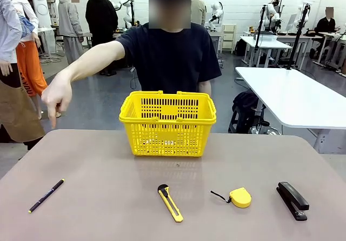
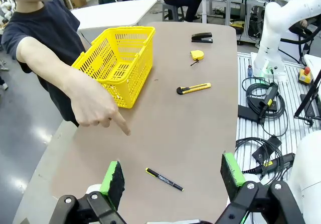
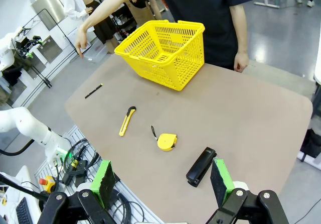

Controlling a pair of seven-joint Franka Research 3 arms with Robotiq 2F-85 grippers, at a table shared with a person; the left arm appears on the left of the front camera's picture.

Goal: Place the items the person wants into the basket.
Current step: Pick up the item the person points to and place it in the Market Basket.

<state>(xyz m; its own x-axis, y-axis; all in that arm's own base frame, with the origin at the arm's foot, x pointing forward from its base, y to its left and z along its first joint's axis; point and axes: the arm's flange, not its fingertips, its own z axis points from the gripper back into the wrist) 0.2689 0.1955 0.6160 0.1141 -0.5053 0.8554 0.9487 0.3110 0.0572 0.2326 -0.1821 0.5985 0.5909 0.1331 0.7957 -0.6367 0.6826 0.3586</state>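
Nearest me, left gripper [image 2: 172,170] and right gripper [image 3: 161,171] both gape empty. One thin black pen with yellow tip [image 1: 46,195] lies diagonally at the brown table's [image 1: 108,165] left, tip pointing far-right; I count one yellow plastic basket [image 1: 167,125].

The left gripper [image 2: 172,176] stands wide open, its green pads [image 2: 113,180] rising at 7 and 5 o'clock of the left wrist view, gripping nothing. The right gripper [image 3: 162,180] is the same (jaws spread full), with its fingers at 7 and 5 o'clock of its own view. The right arm [image 2: 281,23], white and upright, shows at 2 o'clock in the left wrist view. The left arm [image 3: 25,126] shows at 9 o'clock in the right wrist view. The person [image 1: 170,57] stretches one arm straight toward 9 o'clock in the front view. The pointing hand [image 1: 58,96] droops at the wrist, index finger aimed at 6 o'clock and the rest curled. The other hand [image 3: 241,62] hangs by the hip, loosely closed.
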